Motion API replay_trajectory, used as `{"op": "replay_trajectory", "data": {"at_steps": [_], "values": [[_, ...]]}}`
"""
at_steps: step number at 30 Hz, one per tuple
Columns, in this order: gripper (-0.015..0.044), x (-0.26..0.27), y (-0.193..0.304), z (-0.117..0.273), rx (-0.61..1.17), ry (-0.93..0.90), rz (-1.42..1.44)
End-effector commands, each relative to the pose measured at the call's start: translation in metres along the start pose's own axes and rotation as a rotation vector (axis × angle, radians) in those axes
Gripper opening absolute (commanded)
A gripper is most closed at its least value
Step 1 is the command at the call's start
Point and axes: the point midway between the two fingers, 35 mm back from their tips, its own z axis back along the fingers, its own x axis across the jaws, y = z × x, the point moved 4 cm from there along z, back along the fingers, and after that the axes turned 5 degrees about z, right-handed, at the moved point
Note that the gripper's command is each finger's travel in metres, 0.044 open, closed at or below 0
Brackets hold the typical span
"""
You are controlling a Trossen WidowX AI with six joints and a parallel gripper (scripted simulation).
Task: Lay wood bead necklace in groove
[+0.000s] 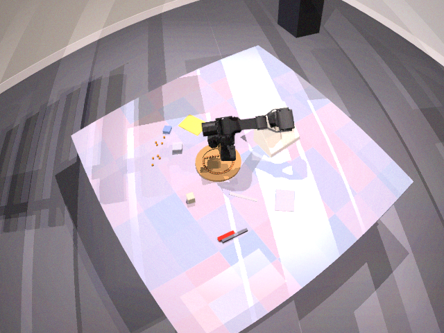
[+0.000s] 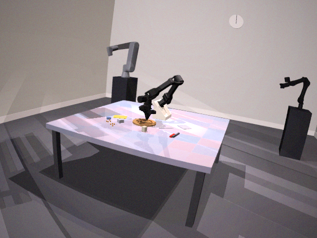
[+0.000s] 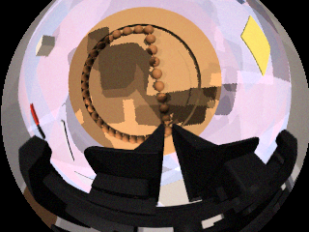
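The round bead board point(image 1: 234, 172) point(image 2: 136, 123) point(image 3: 210, 63) lies flat on the table, a ring groove in its face. The brown wood bead necklace point(image 1: 217, 173) point(image 3: 87, 87) lies on it. In the wrist view its beads follow the groove along the top left, the left side and the bottom. The rest runs as a nearly straight strand across the inside of the ring, and the groove's right side holds no beads. My gripper point(image 2: 146, 119) point(image 3: 168, 128) is low over the board, shut on a bead at the strand's lower end. The fingertips are hidden in the top view.
A yellow sheet point(image 1: 191, 124) point(image 3: 257, 43), blue block point(image 1: 166, 130), grey block point(image 1: 177, 148) and several loose orange beads point(image 1: 157, 156) lie left of the arm. A beige cube point(image 1: 190, 198) point(image 3: 45, 44), thin white rod point(image 1: 243, 196), pale square point(image 1: 284, 200) and red-and-grey item point(image 1: 225, 236) lie nearer the front.
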Motion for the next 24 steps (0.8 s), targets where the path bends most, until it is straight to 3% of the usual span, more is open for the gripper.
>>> {"op": "replay_trajectory", "data": {"at_steps": [1,21,24], "values": [[0.0000,0.0002,-0.0007,0.0040,-0.004,-0.001,0.003],[0.0000,-0.0083,0.0051,-0.0036,-0.004,-0.001,0.002],[0.0079,-0.0072,0.0025,0.0018,-0.014,-0.004,0.009]]}}
